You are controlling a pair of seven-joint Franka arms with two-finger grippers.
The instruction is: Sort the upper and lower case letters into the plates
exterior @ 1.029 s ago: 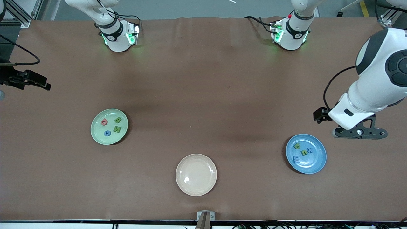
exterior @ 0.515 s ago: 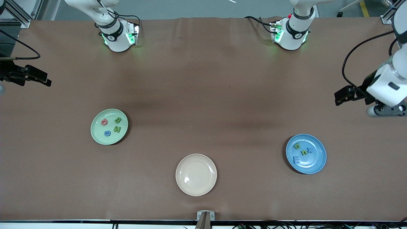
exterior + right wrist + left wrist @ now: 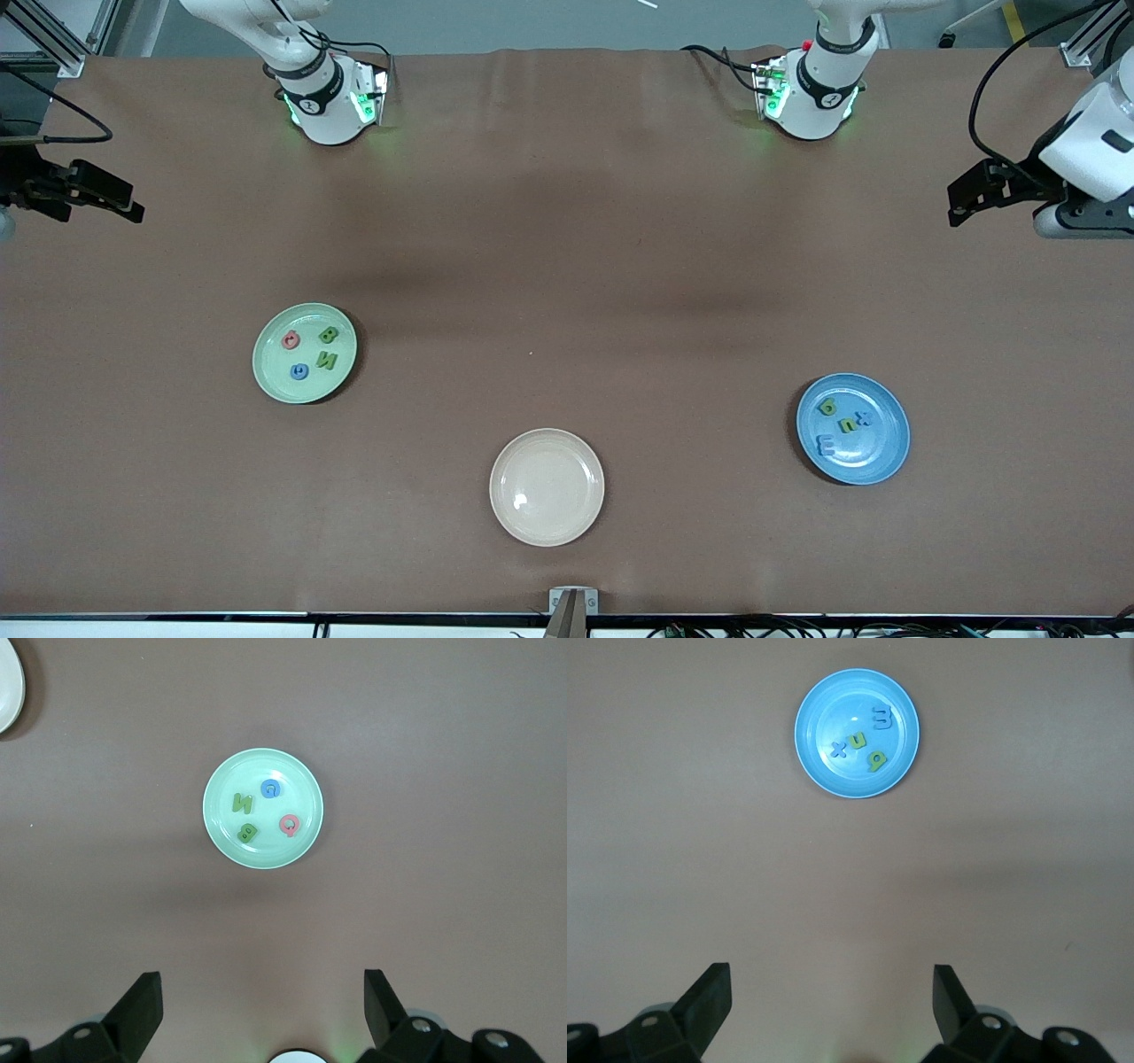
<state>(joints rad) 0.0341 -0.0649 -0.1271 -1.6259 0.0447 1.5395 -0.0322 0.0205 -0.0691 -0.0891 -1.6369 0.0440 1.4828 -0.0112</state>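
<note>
The mint green plate [image 3: 275,365] holds a pink letter [image 3: 290,338], two green letters [image 3: 328,334] and a blue letter [image 3: 299,371]. The blue plate [image 3: 879,452] holds two green letters [image 3: 828,407] and two blue letters [image 3: 826,446]. My left gripper [image 3: 1072,220] is open and empty, high over the left arm's end of the table. In the left wrist view [image 3: 830,992] it is well off the blue plate [image 3: 824,771]. My right gripper [image 3: 263,992] is open and empty, high up and well off the mint plate [image 3: 221,788].
An empty cream-beige plate [image 3: 547,486] lies near the front edge, between the two plates; its rim shows in the right wrist view [image 3: 7,682]. The right arm's wrist camera [image 3: 89,195] shows at the right arm's end of the table.
My left gripper has drawn away from the blue plate, rising toward the base side at the table's end. My right arm has shifted slightly the same way. Plates and letters have not moved.
</note>
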